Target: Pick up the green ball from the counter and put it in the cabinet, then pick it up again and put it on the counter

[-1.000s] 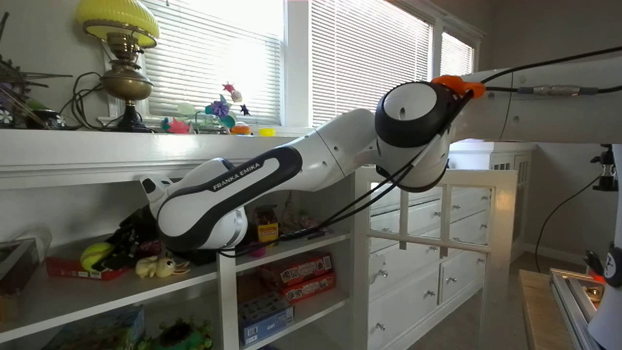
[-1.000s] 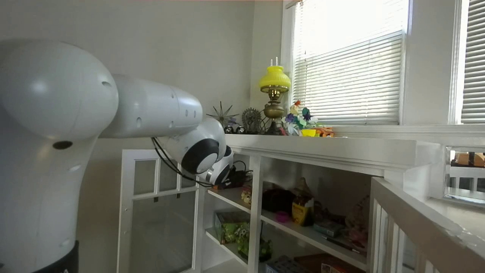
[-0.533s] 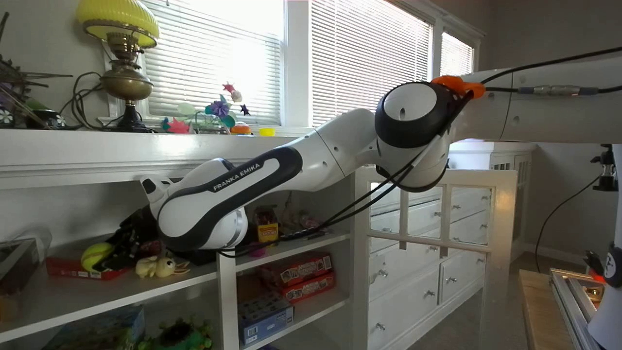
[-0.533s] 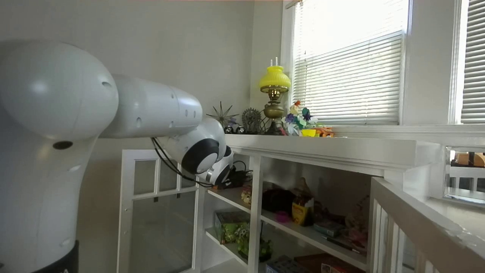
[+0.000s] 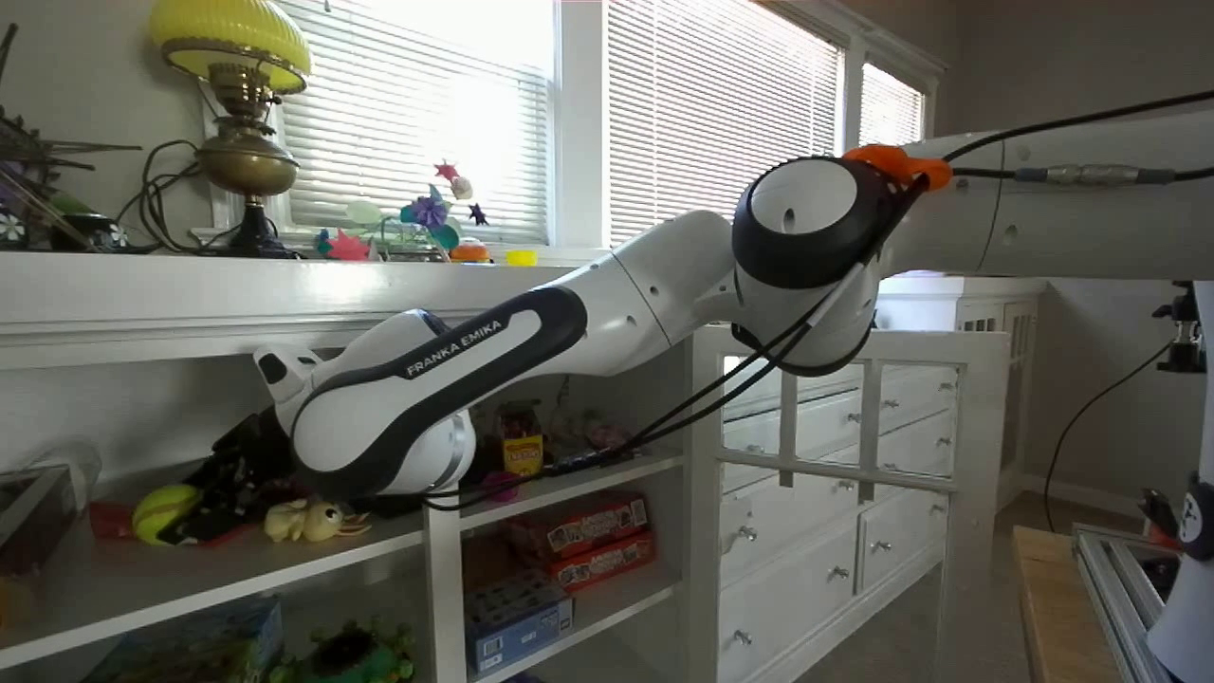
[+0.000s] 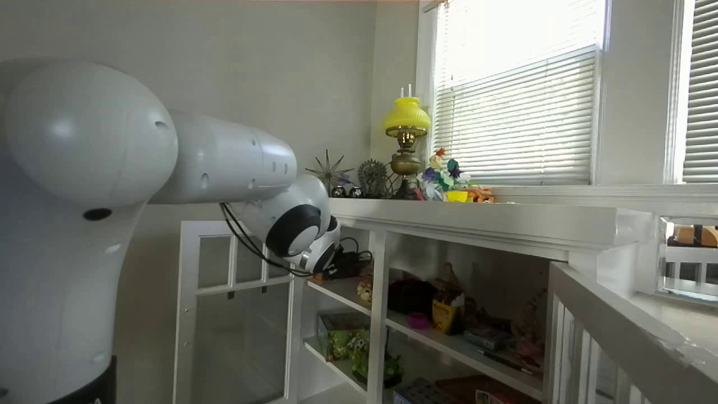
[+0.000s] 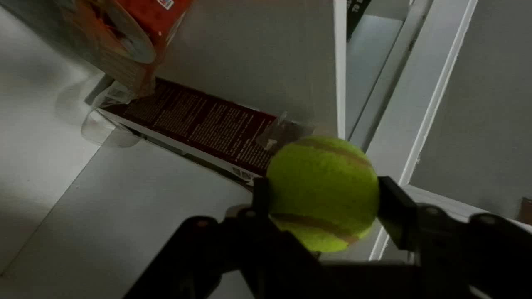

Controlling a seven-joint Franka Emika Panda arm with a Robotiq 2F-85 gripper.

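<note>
The tool (image 7: 325, 194) is narrowed around the green ball (image 5: 159, 515) and holds it, with a black pad (image 7: 261, 195) touching each side. In an exterior view the ball is inside the cabinet (image 5: 444, 588), on the left, over the upper shelf (image 5: 142, 579); I cannot tell whether it also touches the shelf. A red box (image 5: 111, 521) lies behind the ball, partly covered by it, and a cream-coloured toy (image 5: 313, 522) lies near the tool. Past the ball, the wrist view shows a box with a dark red printed side (image 7: 195, 124). The arm (image 5: 446, 379) reaches in below the white worktop (image 5: 190, 294), which carries a lamp (image 5: 248, 169) with a yellow shade, paper flowers (image 5: 429, 212) and a small yellow cup (image 5: 521, 257). In the next compartment stands a yellow box (image 5: 522, 453); red boxes (image 5: 593, 526) and a blue box (image 5: 520, 621) lie on the shelf beneath. A door with glass panes (image 5: 825, 470) stands open to the right of the cabinet in that view.
</note>
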